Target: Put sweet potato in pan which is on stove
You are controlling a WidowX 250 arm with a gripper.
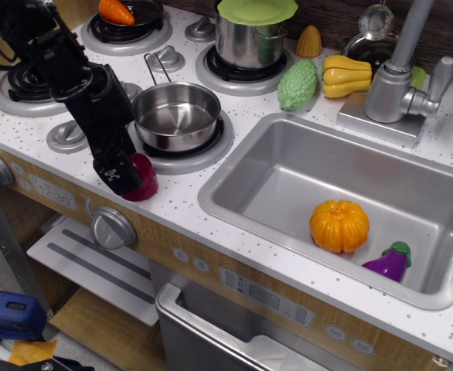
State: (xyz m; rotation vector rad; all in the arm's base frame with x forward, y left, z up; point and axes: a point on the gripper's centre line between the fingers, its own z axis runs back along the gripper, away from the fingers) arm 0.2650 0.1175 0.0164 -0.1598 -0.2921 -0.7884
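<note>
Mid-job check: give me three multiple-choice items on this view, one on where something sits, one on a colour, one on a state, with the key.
1. Where is the sweet potato?
A. In the sink
B. On the counter in front of the pan, at the gripper
C. Inside the pot

2. What colour is the lid on the tall pot?
A. Green
B. Red
C. Blue

3. What is the state of the pan?
A. Holds the sweet potato
B. Tipped over
C. Upright and empty on a burner of the stove

Key:
1 B: the dark red piece lies on the speckled top below the pan, with the gripper right against it; whether the jaws are shut cannot be told.
2 A: the lid is light green.
3 C: only bare steel shows inside the pan.
</note>
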